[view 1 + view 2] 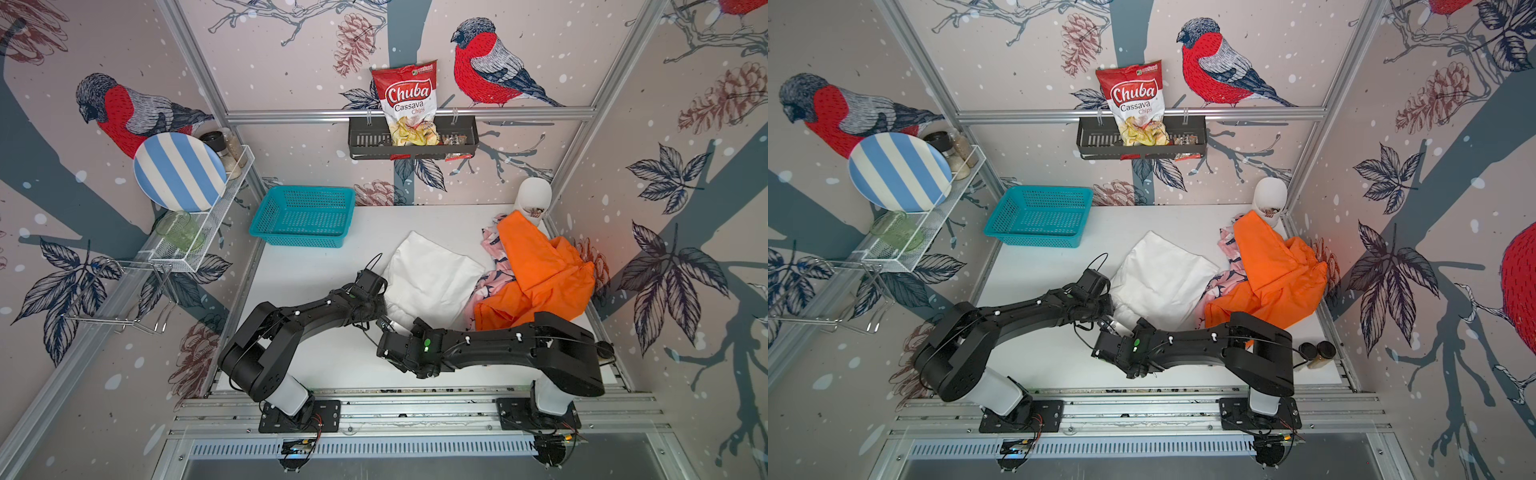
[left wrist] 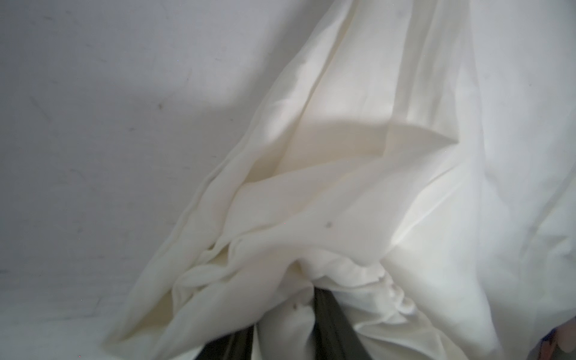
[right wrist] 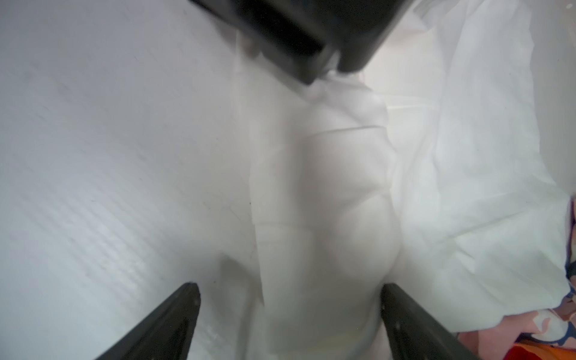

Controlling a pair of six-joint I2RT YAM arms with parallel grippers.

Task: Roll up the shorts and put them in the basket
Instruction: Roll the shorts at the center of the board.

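The white shorts (image 1: 432, 278) lie mid-tabletop (image 1: 316, 345), near edge bunched and pinched by the left hand (image 1: 376, 309); the right hand (image 3: 290, 290), spread astride that fold, should close level with it, so the roll turns evenly.

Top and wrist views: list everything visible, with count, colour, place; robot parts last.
white shorts: 1, white, mid-table
orange shorts: 1, orange, table's right, atop pink pair
pink shorts: 1, pink with navy-and-white shapes, under orange pair
basket: 1, teal, table's back left
chips bag: 1, red and white, in rack
rack: 1, black, back wall
shelf: 1, white wire, left wall
plate: 1, blue-and-white striped, on shelf
glass: 1, green, on shelf
shelf jars: at least 2, one dark-lidded, beside plate
container: 1, white, back right corner
table jars: 2, dark-lidded, front right
table: 1, white
left gripper: 1, black, shut on white shorts
right gripper: 1, black, open, astride a white fold
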